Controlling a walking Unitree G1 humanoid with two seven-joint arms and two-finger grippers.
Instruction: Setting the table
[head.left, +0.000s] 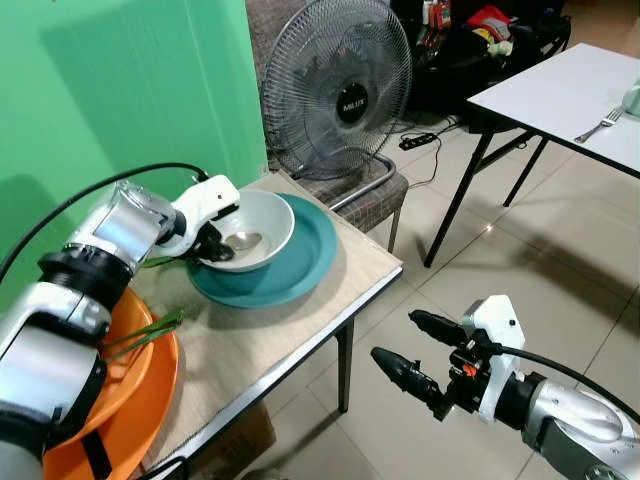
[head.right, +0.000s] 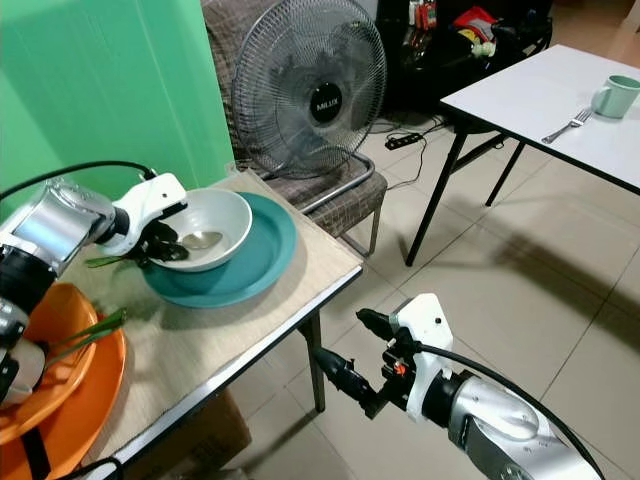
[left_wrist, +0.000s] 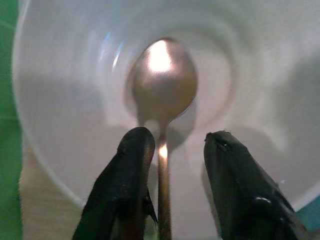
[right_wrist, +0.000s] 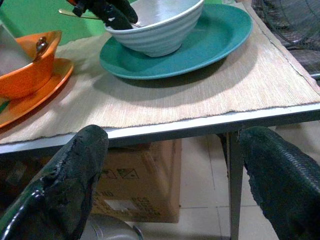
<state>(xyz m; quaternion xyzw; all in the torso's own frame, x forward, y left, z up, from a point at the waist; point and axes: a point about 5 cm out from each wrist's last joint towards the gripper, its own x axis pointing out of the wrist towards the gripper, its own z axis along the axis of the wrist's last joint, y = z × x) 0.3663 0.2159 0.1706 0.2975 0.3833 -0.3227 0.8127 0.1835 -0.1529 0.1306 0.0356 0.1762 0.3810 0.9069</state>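
Tiled floor under us, woven beige placemat (head.left: 300, 320) on the near side table. Our right gripper (head.left: 432, 358) hangs off the table edge over the tiles, jaws wide apart, empty. Nearest on the mat: glossy orange bowl and plate (head.left: 130, 400), leaf-green sticks (head.left: 150, 333) across them. Further in, the round white ceramic bowl (head.left: 262, 226) sits on the flat teal plate (head.left: 305, 258). Small polished metal spoon (left_wrist: 162, 82) lies inside the bowl, handle toward our left gripper (left_wrist: 175, 160), whose jaws straddle the handle, apart, not clamped. We judge the spoon light, stiff, slick; pinch mid-handle. Bowl is ribbed outside, breakable, likely to slide on the glaze. Beyond: grey wire fan (head.left: 336, 85), white table (head.left: 570, 85) with fork (head.left: 598, 125), pale green mug (head.right: 616, 96).
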